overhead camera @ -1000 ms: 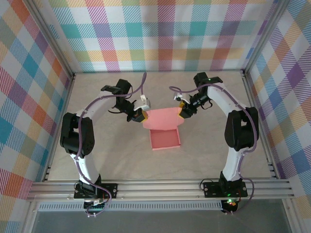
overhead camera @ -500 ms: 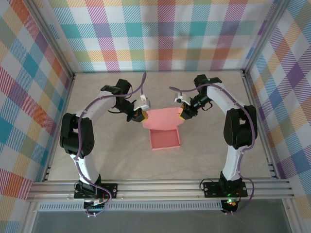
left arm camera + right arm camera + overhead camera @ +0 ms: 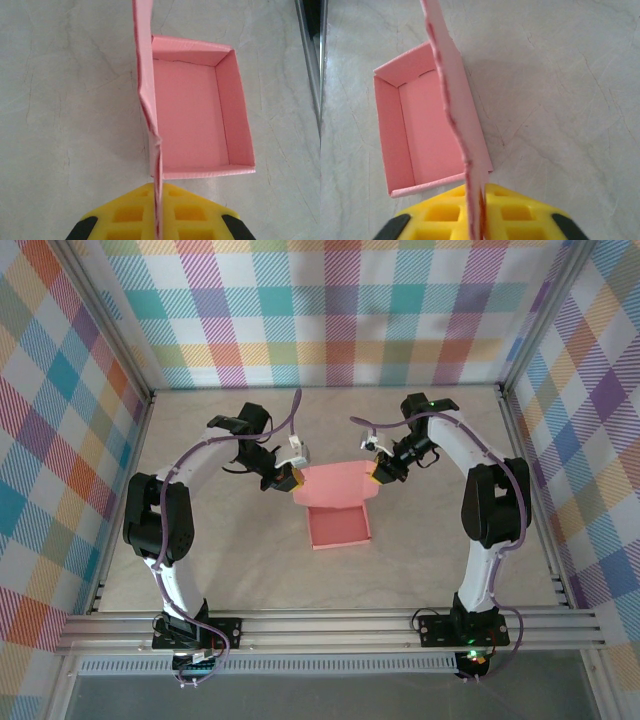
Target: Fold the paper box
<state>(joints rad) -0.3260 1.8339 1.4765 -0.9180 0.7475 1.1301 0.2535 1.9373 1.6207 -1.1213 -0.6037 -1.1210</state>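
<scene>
The paper box [image 3: 340, 510] is sitting on the bench [image 3: 230, 550] midway between the two arms. Its open tray [image 3: 341, 528] is lying toward the arm bases, and its lid flap [image 3: 335, 483] is rising from the tray's far wall. The left tool [image 3: 286, 477] is clamping the flap's end to the left of the tray, and the right tool [image 3: 377, 472] is clamping the end to the right. In each wrist view the thin card is running edge-on between the yellow pads of the left tool [image 3: 158, 217] and the right tool [image 3: 476, 212], bowing slightly along its edge. The flap's long axis is running from one tool to the other, parallel to the tray's far wall, and neither arm is sitting nearer. The tray is lying on the flap's near side, so closing the lid is probably calling for both tools to swing the flap together toward the bases and down over the tray.
</scene>
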